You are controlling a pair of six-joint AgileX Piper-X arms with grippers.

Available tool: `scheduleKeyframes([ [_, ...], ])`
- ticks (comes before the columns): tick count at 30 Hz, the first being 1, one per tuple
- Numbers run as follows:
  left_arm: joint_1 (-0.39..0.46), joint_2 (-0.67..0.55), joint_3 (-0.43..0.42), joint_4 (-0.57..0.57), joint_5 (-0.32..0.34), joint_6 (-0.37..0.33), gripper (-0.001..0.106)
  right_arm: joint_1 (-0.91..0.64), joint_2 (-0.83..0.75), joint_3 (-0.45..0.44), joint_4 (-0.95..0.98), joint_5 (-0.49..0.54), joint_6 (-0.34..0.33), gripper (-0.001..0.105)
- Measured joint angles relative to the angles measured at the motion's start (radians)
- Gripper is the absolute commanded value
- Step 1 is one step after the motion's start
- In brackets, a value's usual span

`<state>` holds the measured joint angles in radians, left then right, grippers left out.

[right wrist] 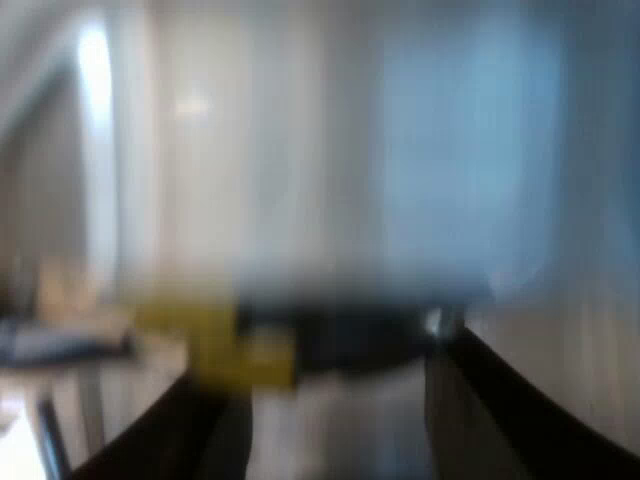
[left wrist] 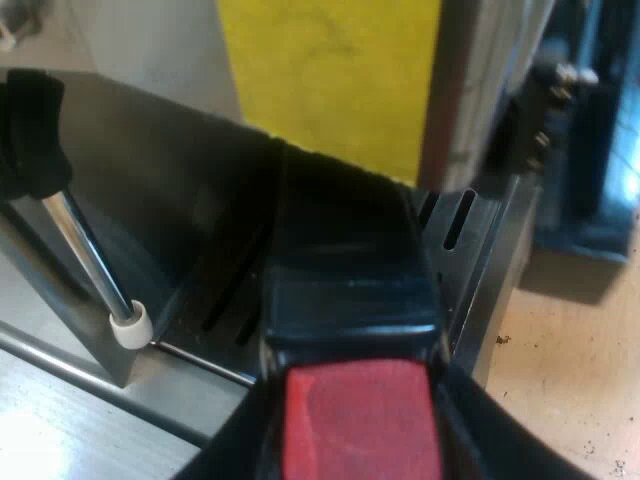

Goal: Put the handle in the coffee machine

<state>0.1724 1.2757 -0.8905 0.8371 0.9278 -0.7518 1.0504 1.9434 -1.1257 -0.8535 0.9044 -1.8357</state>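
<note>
The left hand [left wrist: 358, 450] pinched the handle [left wrist: 350, 290] by its red end [left wrist: 360, 415]. The handle's long way pointed straight away from the hand, toward the coffee machine [left wrist: 465, 90], over its slotted tray [left wrist: 470, 235]. The right hand [right wrist: 330, 440] was spread and held nothing.

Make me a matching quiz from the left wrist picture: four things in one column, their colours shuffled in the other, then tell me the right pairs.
Things
1. handle's end
2. metal rod's tip
3. panel beyond the handle
4. knob on the rod's other end

Colours
A. white
B. black
C. red
D. yellow

Pairs: 1-C, 2-A, 3-D, 4-B
</note>
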Motion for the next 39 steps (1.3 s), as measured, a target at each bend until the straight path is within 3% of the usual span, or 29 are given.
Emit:
scheduleKeyframes([
  [7,0.000,0.000,-0.003,0.006,0.000,0.000,0.000,0.000,0.044,-0.057,-0.028,0.054,0.000,0.043],
  [13,0.000,0.000,-0.006,0.008,0.000,0.000,0.000,0.000,0.062,-0.057,-0.098,0.067,-0.087,0.043],
  [21,0.000,0.000,-0.005,0.010,-0.007,0.000,0.000,0.000,0.071,-0.055,-0.145,0.068,-0.124,0.043],
  [24,0.000,0.000,-0.005,0.012,-0.006,0.000,0.013,0.000,0.074,-0.055,-0.154,0.068,-0.126,0.043],
  [29,0.002,-0.005,-0.008,0.034,0.017,0.002,0.071,0.000,0.074,-0.055,-0.155,0.068,-0.129,0.043],
  [31,0.002,-0.008,-0.008,0.047,0.026,0.002,0.079,0.000,0.074,-0.055,-0.155,0.070,-0.129,0.043],
  [35,0.002,-0.018,-0.020,0.051,0.051,0.002,0.079,0.000,0.074,-0.055,-0.162,0.071,-0.140,0.043],
  [39,0.002,-0.025,-0.027,0.076,0.014,0.002,0.079,0.000,0.074,-0.055,-0.165,0.071,-0.140,0.043],
])
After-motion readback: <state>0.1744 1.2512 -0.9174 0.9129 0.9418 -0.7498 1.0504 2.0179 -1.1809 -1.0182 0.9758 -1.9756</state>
